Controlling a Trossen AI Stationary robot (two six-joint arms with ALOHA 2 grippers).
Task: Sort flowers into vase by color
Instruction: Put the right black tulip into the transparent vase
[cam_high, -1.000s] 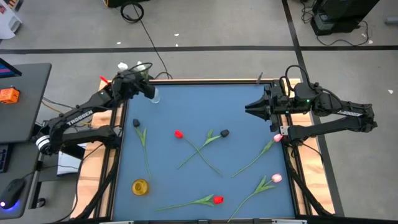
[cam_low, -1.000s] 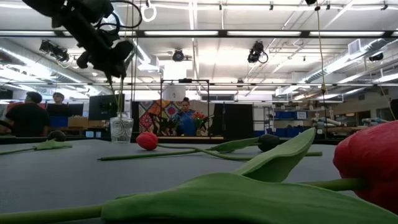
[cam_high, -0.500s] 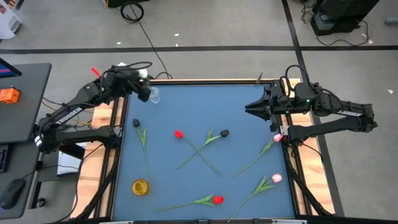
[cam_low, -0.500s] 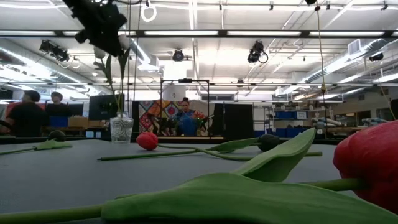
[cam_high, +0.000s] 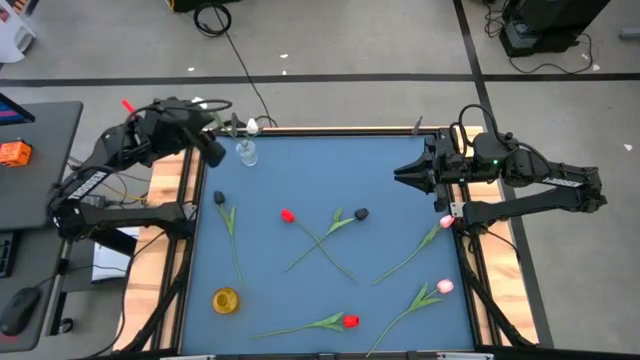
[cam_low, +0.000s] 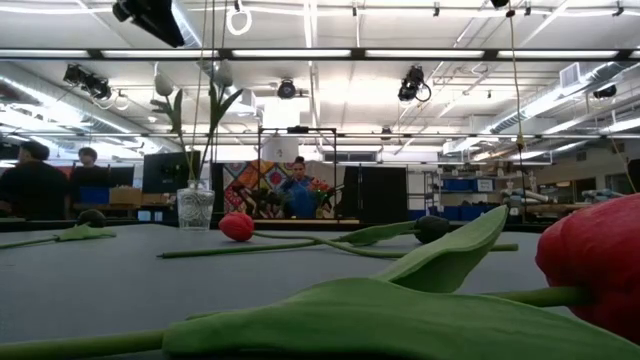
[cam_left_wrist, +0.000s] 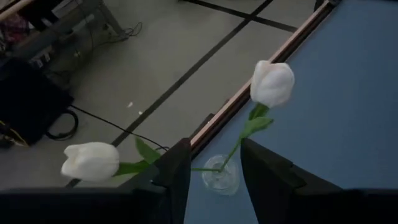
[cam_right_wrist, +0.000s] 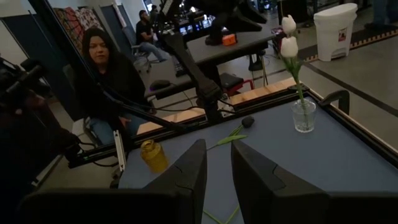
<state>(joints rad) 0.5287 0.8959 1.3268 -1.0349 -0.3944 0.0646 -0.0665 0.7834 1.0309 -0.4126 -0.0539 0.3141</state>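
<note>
A glass vase (cam_high: 246, 153) stands at the table's far left corner with two white tulips (cam_left_wrist: 272, 83) upright in it, their stems in its mouth. My left gripper (cam_left_wrist: 214, 149) hangs open above and to the left of the vase, with nothing between its fingers. A yellow vase (cam_high: 226, 299) stands near the front left. On the blue table lie two black tulips (cam_high: 219, 197), two red tulips (cam_high: 287, 214) and two pink tulips (cam_high: 446, 221). My right gripper (cam_high: 400, 172) waits open at the far right, holding nothing.
The loose tulips' long stems cross in the table's middle (cam_high: 322, 242). A black frame runs round the table. People sit and stand in the room beyond the table. In the low view a red tulip head (cam_low: 595, 265) and its leaf fill the foreground.
My left gripper has risen from the mouth of the glass vase and drawn back toward the table's left edge, rolling as it went. The white tulips stay standing in the vase. My right arm has kept still.
</note>
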